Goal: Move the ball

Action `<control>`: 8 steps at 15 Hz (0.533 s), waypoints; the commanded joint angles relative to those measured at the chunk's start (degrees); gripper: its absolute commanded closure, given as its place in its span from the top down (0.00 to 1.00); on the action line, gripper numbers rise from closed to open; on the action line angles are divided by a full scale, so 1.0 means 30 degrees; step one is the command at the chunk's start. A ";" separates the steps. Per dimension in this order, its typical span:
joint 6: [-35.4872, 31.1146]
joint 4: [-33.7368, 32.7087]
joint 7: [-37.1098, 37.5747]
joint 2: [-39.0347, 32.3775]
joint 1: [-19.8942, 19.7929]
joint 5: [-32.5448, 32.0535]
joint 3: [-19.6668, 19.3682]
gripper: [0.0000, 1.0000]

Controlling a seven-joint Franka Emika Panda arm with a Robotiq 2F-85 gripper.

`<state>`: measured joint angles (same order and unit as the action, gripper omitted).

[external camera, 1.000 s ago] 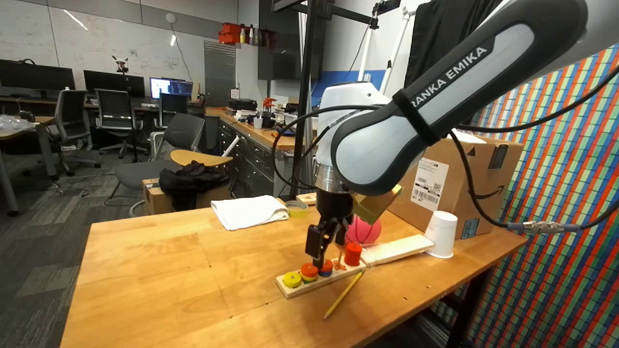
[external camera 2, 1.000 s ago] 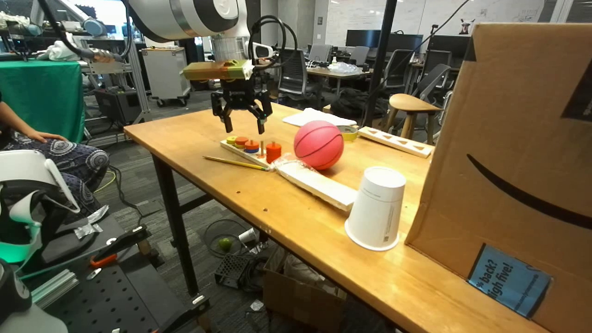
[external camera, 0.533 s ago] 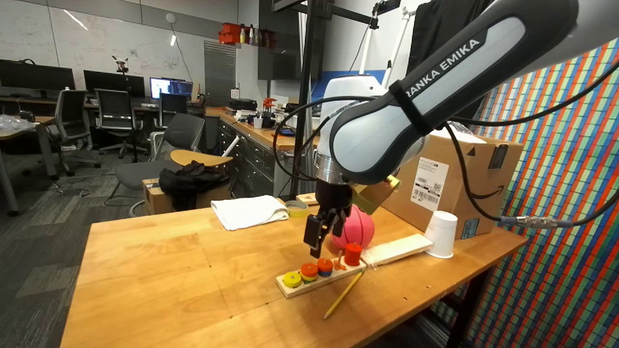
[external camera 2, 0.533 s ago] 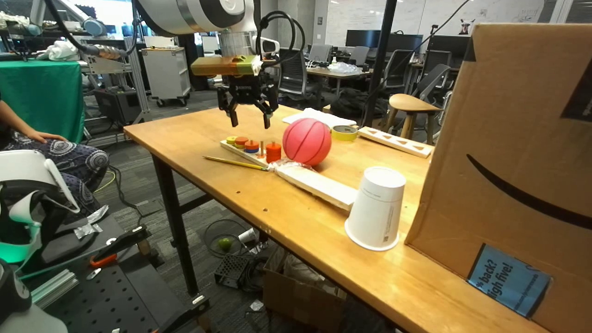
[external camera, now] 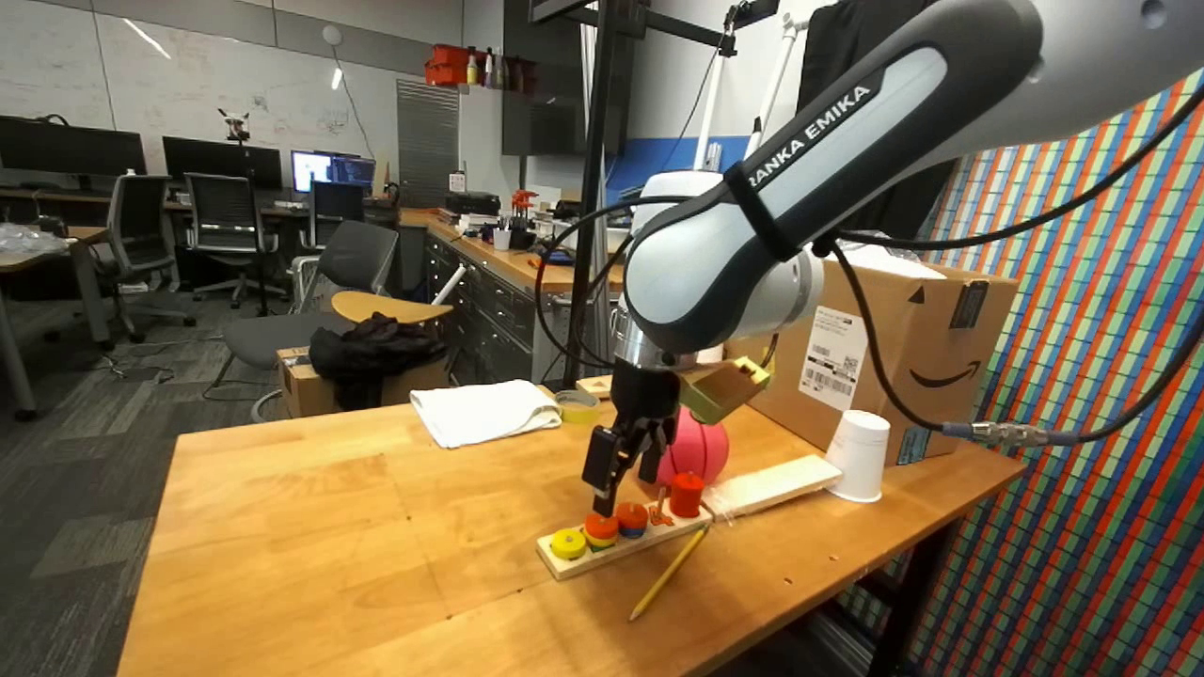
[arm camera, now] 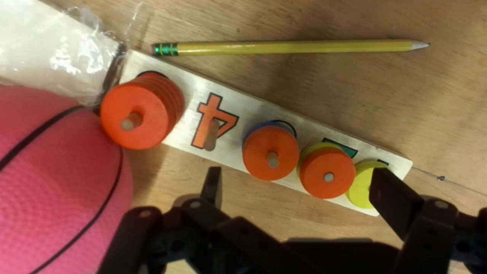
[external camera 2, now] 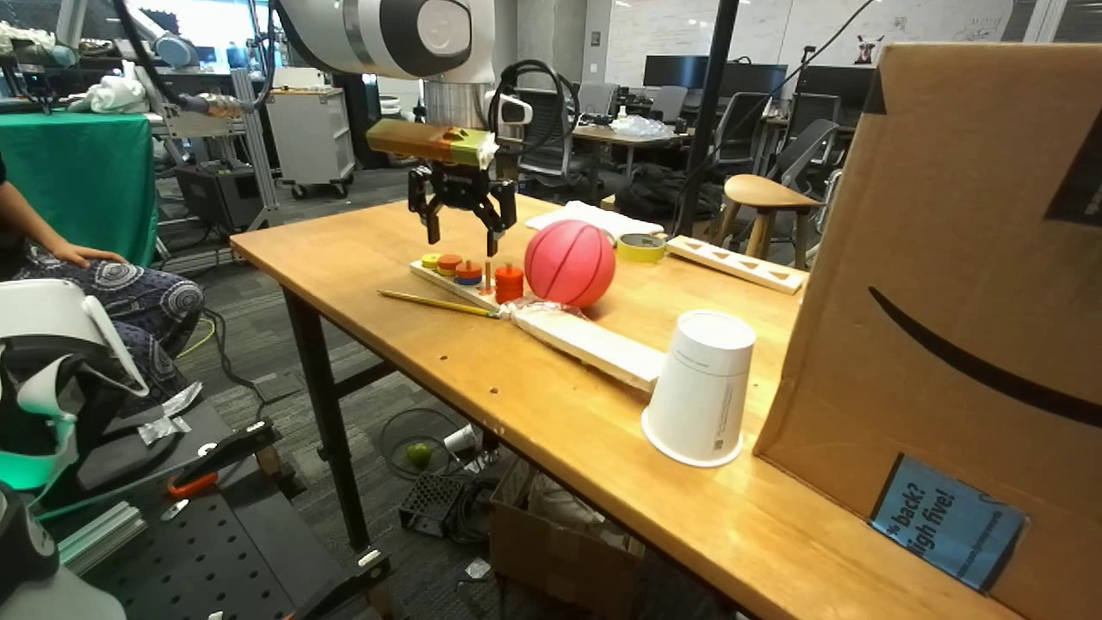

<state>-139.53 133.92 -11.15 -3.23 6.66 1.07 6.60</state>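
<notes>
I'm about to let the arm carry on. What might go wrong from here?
The open gripper hangs near the peg board; coming straight down might catch it. The ball looks wider than the gripper's opening, so a grasp could slip. It also sits right by the tall stack; if it rolls that way, it might jostle the stack.

The table holds one ball, one pencil, one cup.
</notes>
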 commanded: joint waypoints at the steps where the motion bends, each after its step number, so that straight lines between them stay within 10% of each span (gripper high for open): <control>1: 0.0180 -0.1151 -0.0595 -0.0936 -0.0381 -0.0511 -0.0286 1.00; 8: 0.0732 -0.2489 0.2317 0.0541 -0.2724 -0.8878 -0.3792 1.00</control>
<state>-138.01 127.93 -7.95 -5.21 0.62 -17.88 -2.05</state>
